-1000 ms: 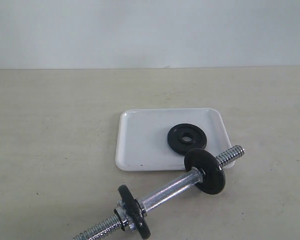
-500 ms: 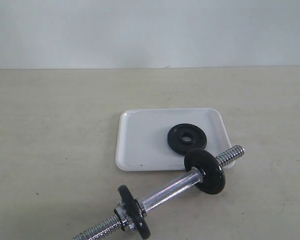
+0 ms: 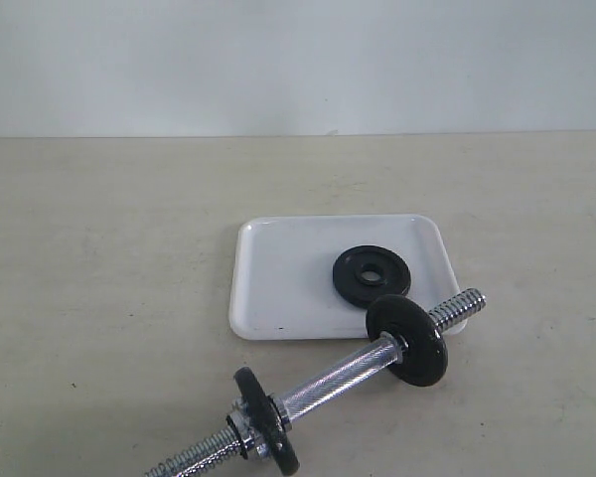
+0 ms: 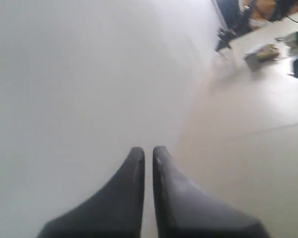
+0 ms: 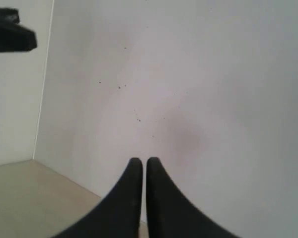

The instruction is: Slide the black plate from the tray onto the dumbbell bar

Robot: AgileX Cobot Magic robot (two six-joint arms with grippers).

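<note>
Nearest, in the lower centre of the exterior frame, the short chrome dumbbell bar (image 3: 338, 381) lies on the matte beige counter (image 3: 99, 248). Its long axis runs diagonally from bottom left to middle right. It has a knurled middle and coarse threaded ends, and it carries two black discs (image 3: 407, 341). Its upper-right threaded tip crosses the lower right corner of the white shallow plastic tray (image 3: 278, 288), a rectangle with rounded corners. The small round black plate (image 3: 372, 270) lies flat in the tray's right half, hole upward, just behind the nearer disc. Each wrist view shows its dark, tapered gripper, left gripper (image 4: 148, 151) and right gripper (image 5: 141, 161), clenched to a thin slit and grasping nothing.
</note>
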